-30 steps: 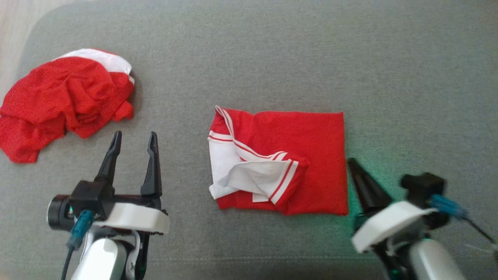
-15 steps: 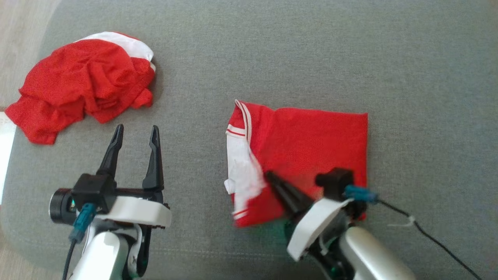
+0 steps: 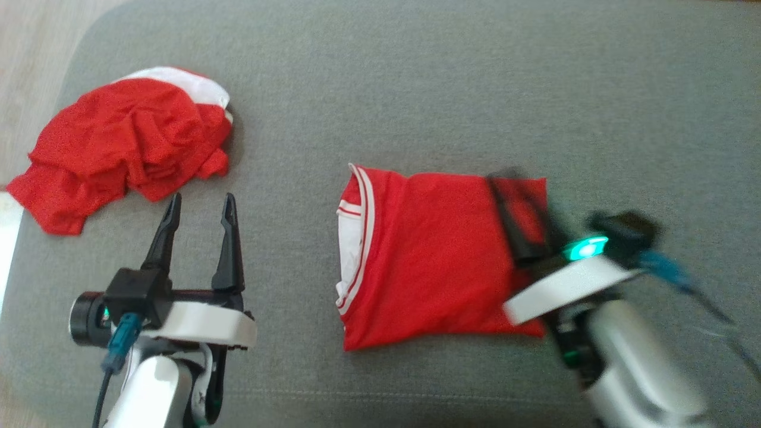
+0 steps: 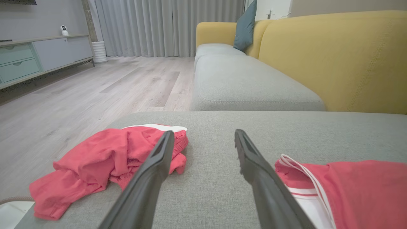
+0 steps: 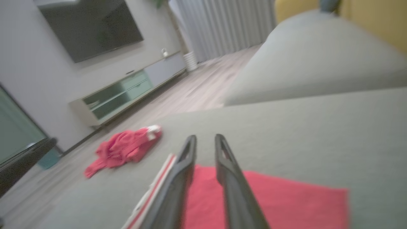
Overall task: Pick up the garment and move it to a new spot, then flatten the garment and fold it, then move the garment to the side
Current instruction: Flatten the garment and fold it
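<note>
The folded red garment [image 3: 434,261] with white striped trim lies flat in the middle of the grey cushion [image 3: 416,89]; it also shows at the right in the left wrist view [image 4: 359,187] and under the fingers in the right wrist view [image 5: 286,200]. My right gripper [image 3: 508,178], blurred, hovers over the garment's right edge. Its fingers [image 5: 205,137] stand a narrow gap apart with nothing between them. My left gripper [image 3: 201,199] is open and empty over bare cushion left of the garment, its fingers [image 4: 203,133] wide apart.
A second, crumpled red and white garment [image 3: 125,142] lies at the cushion's far left corner, just beyond my left fingertips. Wooden floor [image 3: 30,35] borders the cushion's left edge. A yellow sofa back [image 4: 334,57] rises beyond the cushion.
My right gripper swept left across the garment, then back to its right edge, and its jaws parted slightly. The white flap that lay spread on top is now tucked at the left edge. The camera shifted.
</note>
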`<state>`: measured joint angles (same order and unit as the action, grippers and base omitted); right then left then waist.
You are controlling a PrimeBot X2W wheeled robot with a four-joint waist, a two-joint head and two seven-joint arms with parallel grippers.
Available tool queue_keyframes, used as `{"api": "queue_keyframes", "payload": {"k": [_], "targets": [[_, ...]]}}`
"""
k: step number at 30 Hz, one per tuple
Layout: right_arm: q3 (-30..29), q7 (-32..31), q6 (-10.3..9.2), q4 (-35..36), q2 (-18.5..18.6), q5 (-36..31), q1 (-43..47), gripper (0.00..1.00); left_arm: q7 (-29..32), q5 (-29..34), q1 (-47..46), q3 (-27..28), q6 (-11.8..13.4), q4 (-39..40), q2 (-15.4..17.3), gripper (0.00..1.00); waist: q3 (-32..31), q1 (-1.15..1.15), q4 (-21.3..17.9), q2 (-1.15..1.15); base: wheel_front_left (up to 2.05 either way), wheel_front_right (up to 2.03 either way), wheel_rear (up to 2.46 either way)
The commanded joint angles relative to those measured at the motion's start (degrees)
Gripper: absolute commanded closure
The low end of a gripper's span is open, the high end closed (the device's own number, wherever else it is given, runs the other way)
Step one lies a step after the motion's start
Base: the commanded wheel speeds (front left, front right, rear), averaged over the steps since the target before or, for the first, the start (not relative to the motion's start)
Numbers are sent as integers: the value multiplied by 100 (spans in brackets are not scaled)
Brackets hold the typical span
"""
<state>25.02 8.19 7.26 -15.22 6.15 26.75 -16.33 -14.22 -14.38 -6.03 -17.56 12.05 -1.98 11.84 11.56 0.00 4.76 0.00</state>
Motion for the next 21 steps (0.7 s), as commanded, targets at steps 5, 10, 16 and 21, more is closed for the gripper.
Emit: {"api": "queue_keyframes", "payload": {"k": [5,10,16,21], "targets": [[-1273,-92,23,855,200,-623,571,0,-67,-5,7,344,-12,206,205,0,-273,0,-204,0,0,0,0],[-2143,-566,23,1510,220,-1084,1159,0,-71,-8,204,407,-8,224,297,0,-487,0,-368,0,0,0,0],[-2445,-982,23,2039,118,-1259,1757,0,-28,-48,432,407,-13,251,385,0,-747,0,-515,0,0,0,0],[-2433,-1182,23,2245,44,-1299,2101,0,88,-34,630,347,41,297,413,0,-1018,0,-569,0,0,0,0]]}}
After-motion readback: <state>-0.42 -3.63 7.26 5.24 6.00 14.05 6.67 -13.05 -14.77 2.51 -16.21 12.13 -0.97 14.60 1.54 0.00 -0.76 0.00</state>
